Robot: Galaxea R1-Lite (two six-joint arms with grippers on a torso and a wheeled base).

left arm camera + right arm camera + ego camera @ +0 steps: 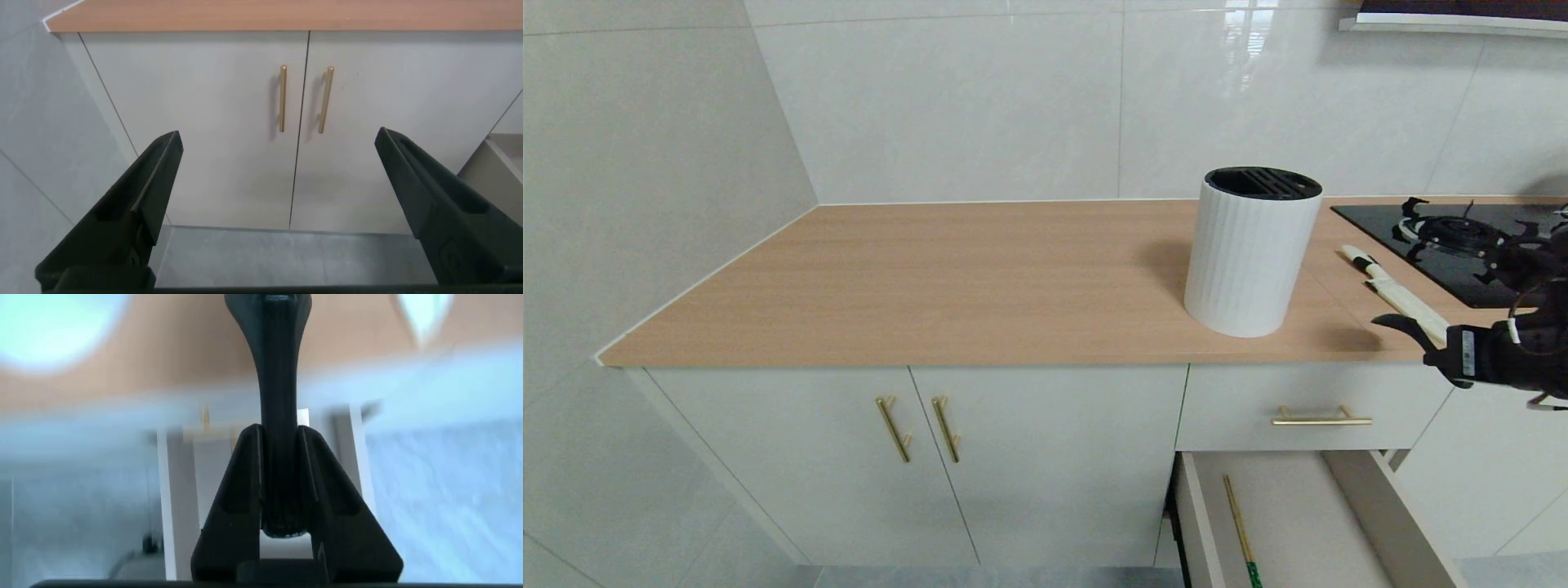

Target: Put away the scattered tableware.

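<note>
Just one knife [1392, 294], one holder [1251, 251].

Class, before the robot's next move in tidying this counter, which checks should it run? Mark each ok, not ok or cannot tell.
1. Knife lies free on the counter, beside the knife holder: ok.
2. Knife holder upright, slotted top unobstructed: ok.
3. Right gripper, near the knife's blade end, open for a grasp: not ok, its fingers are closed on a black utensil.
4. Left gripper open and empty, facing the cabinet doors: ok.
5. Lower drawer pulled open, chopsticks lying inside: ok.
6. Which way the knife's cutting edge faces: cannot tell.
</note>
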